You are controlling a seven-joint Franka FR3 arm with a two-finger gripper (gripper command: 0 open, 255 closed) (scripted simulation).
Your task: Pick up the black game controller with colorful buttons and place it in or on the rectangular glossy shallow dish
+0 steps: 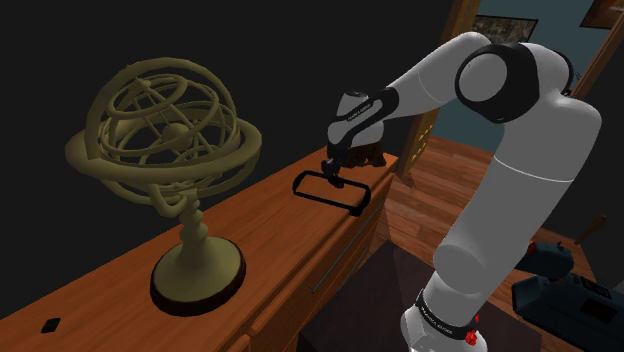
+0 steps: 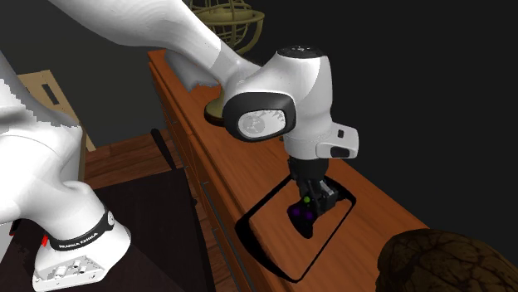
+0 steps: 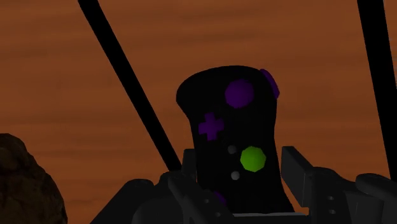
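You are gripping the black game controller (image 3: 232,127) with the gripper (image 3: 238,191). Its two fingers are clamping the lower body, so the purple cross, the purple round buttons and the green button are facing the wrist camera. The free end is pointing down.

That grip is hanging the controller over the inside of the rectangular dish (image 2: 249,228), whose thin black rim is framing it on both sides. By my reading you are lined up for the release. I cannot tell whether the controller is touching the dish's bottom yet.

The dish is lying on the wooden dresser (image 1: 270,215), close to its front edge, where the arm is reaching it easily from the stand. A rough brown lump (image 2: 448,261) is sitting just beyond the dish toward the dresser's end, near enough to be worth watching as you let go.

Further along the top, well apart, a brass-coloured armillary sphere (image 1: 165,120) is standing upright on its round base. A small black thing (image 1: 50,325) is lying near the near left end.

Beyond the dresser, a plank floor (image 1: 440,190) is showing, with dark walls rising behind.
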